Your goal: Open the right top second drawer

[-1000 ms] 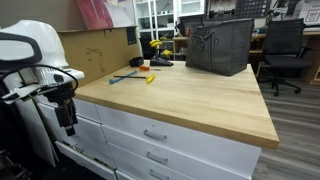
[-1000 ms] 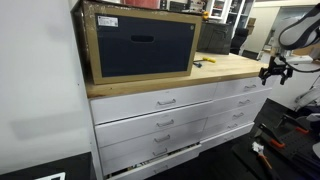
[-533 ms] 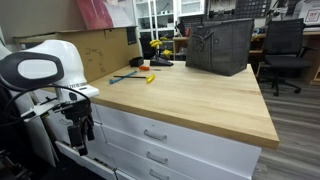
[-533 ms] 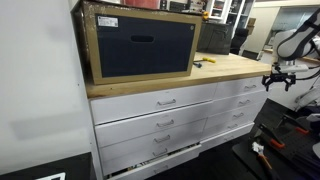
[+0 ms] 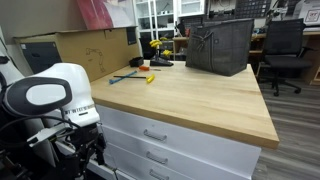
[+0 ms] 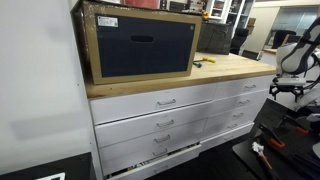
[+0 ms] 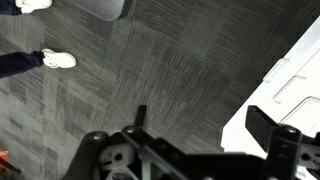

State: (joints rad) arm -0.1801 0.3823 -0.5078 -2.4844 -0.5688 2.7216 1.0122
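From the wrist view the gripper (image 7: 200,118) is recorded with jaws apart. A wide gap of grey carpet (image 7: 150,70) shows between the two dark fingers (image 7: 266,124), and nothing is held. Only this view gives a white shoe (image 7: 58,60) at upper left and a white cabinet panel (image 7: 292,85) along the right edge. In an exterior view the right top second drawer (image 5: 160,157) is noted shut, the second front down beneath the long near edge of the wooden countertop (image 5: 190,100). There the gripper (image 5: 92,158) is seen low by the cabinet's left corner, off to the side of the drawer and clear of its handle. It is dark and partly masked by the white arm (image 5: 48,95). A dark tote bag (image 5: 220,45) is placed at the countertop's far right corner. In an exterior view the gripper (image 6: 283,90) is small and blurred, off the cabinet's right end. Two columns of drawer fronts (image 6: 165,122) are shown there, but which front is the task's cannot be told.
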